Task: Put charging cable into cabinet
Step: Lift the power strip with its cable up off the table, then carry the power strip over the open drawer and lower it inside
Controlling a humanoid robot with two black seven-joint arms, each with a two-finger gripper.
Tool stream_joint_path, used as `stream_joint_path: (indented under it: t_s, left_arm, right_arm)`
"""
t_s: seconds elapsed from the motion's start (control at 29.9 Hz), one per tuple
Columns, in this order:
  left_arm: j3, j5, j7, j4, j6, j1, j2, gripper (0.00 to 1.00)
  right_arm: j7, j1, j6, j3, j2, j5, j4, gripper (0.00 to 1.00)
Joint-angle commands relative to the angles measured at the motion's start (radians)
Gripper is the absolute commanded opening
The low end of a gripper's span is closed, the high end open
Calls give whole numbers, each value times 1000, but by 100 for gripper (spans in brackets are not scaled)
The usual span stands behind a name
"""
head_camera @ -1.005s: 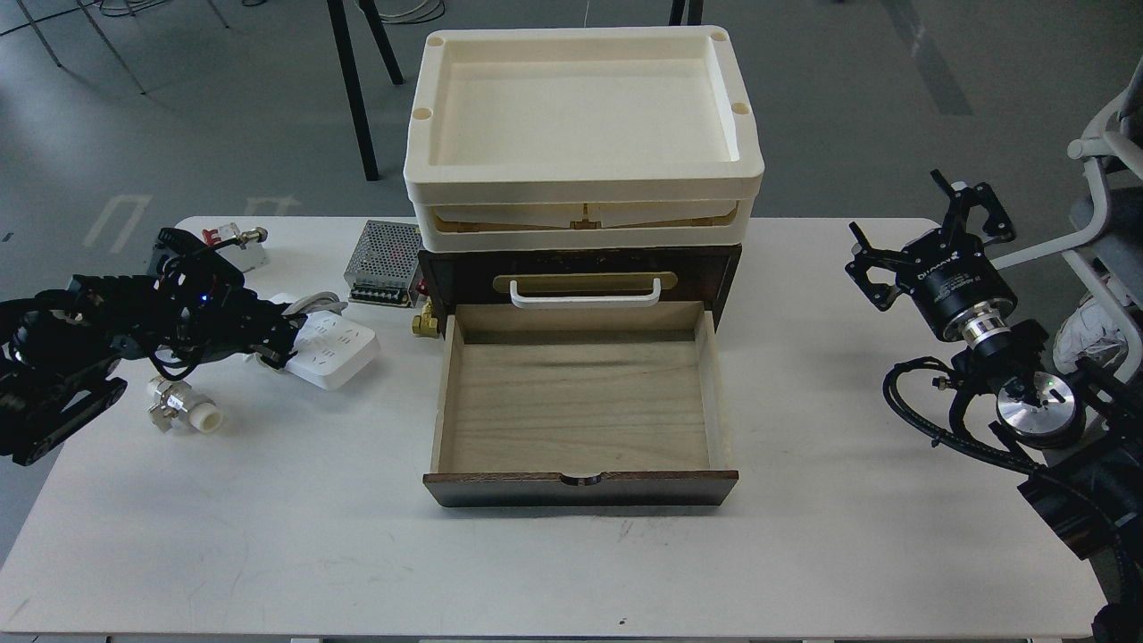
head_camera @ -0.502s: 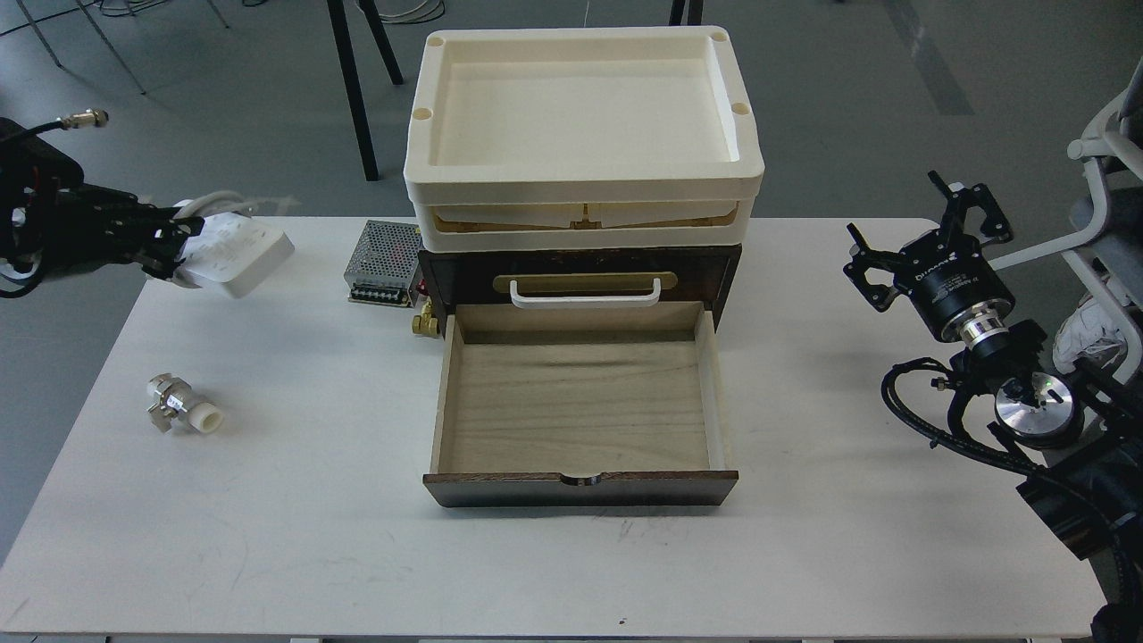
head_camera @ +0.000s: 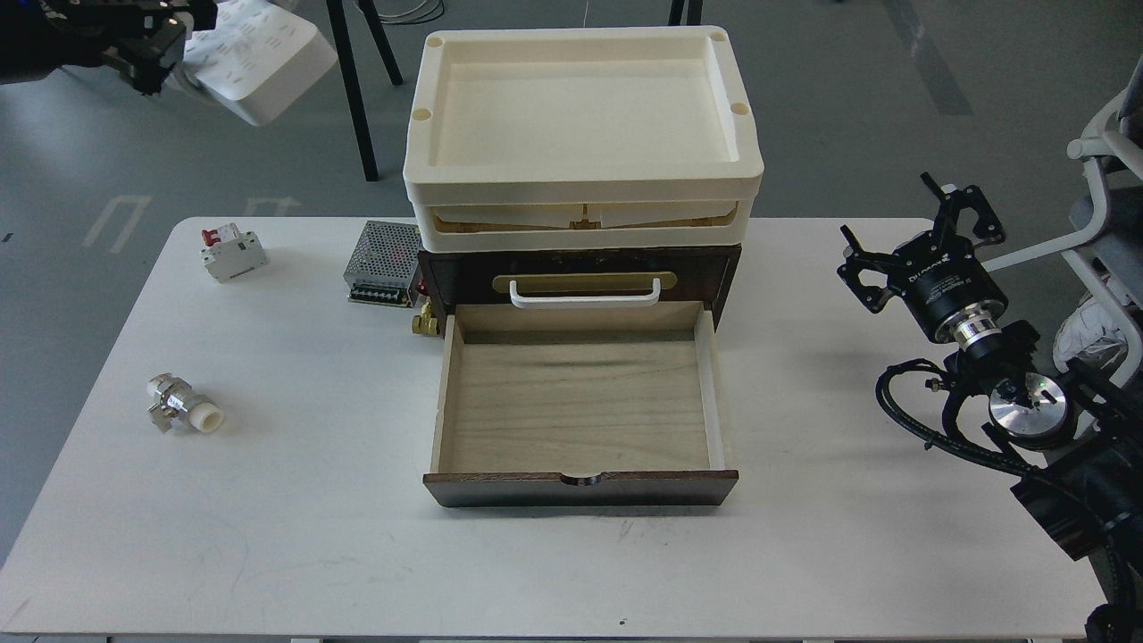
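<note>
Cable aloft: the left gripper (head_camera: 156, 49) is clamped on the charging cable (head_camera: 259, 67), high and well off the table, with the cabinet (head_camera: 580, 268) off to its right and lower. Its drawer (head_camera: 580, 402) gapes wide, nothing inside, so pickup looks done; carrying across, lowering and release remain. The right gripper (head_camera: 920, 237) hangs apart, fingers spread, holding nothing.

White charging cable (head_camera: 263, 67); dark brown cabinet (head_camera: 580, 268), pale wood-grain drawer (head_camera: 576, 397), cream tray (head_camera: 580, 107); white surface (head_camera: 312, 500).
</note>
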Motion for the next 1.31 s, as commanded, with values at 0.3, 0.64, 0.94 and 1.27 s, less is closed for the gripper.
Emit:
stream_joint_path:
  t_s: [0.3,0.64,0.94,1.27]
  left_arm:
    - [1,-1,41,-316,-169,-48,-220,6]
    - [4,1,96,-308,-175,210,-373,6]
    - [-9,13,169,-169,-167,353,-490,6]
    - [-9,48,169,-59,-166,402,-544,7]
  right_arm:
    - [3,-1,0,1,-1,0,2,100]
    - [57,-7,0,68,-1,3,6,100]
    - [113,-35,0,208,4,14,12,100]
    - [126,-44,0,223,18,14,16,100]
